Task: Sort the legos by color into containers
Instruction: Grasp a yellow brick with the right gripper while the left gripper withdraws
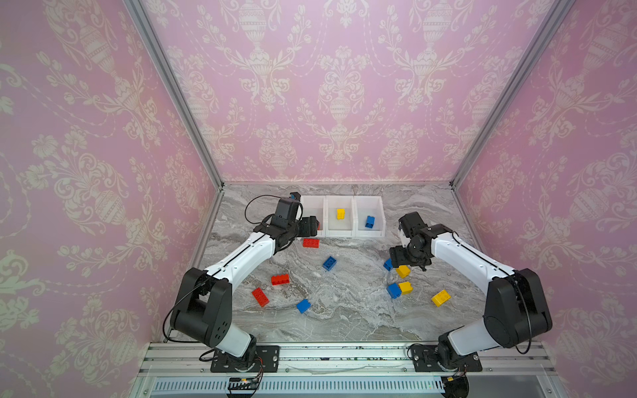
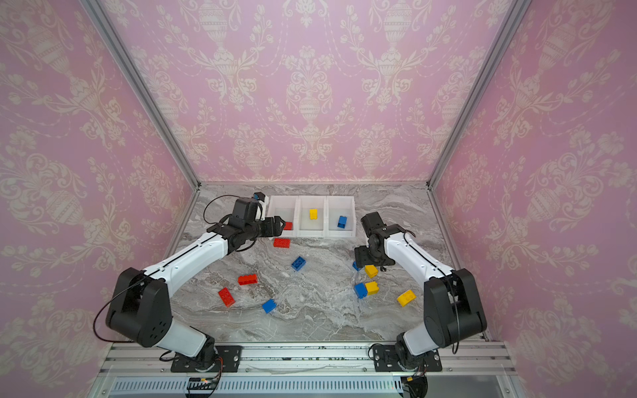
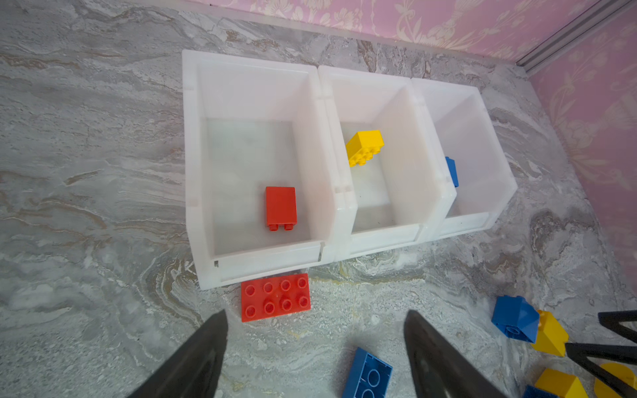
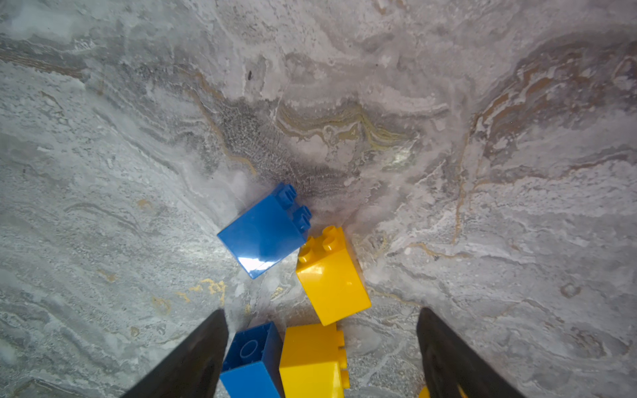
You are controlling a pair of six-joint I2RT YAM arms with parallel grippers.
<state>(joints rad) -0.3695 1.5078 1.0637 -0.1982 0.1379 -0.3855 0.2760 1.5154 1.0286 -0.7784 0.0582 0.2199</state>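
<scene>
The left arm point(image 1: 241, 255) reaches forward and inward with its elbow bent, its jaws spread wide with nothing between them. The right arm point(image 1: 458, 255) folds inward, wrist pitched downward, its jaws parted wide too.

The left gripper's point(image 3: 315, 315) fingers stood wide, a flat blue brick point(image 3: 367, 375) lying low between them. Just ahead, a flat red brick point(image 3: 275, 297) lay beside the containers' point(image 3: 262, 262) front wall. The right gripper point(image 4: 322, 312) was crowded: a blue cube point(image 4: 251, 365) and a yellow cube point(image 4: 310, 358) sat between its fingers, with marble tabletop point(image 4: 517, 206) open on either side.
</scene>
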